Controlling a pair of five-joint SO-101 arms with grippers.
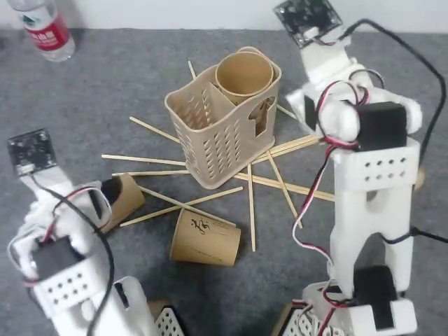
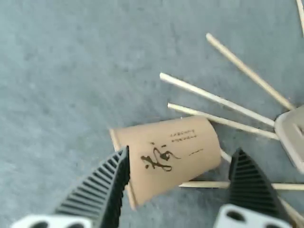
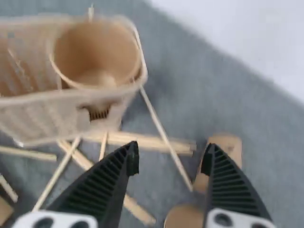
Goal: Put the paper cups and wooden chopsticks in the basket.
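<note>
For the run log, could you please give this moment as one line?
left gripper: open, at lying cup | right gripper: open | basket: holds upright cup | chopsticks: on table

Plastic water bottle (image 1: 43, 28) standing at far corner of grey felt table cover (image 1: 105, 84).

Bottle (image 1: 43, 28): upper part cut off by the frame edge. Paper cup (image 1: 126, 199) (lying on its side): one end hidden behind an arm (image 1: 66, 276). Basket (image 3: 42, 114): blurred.
</note>
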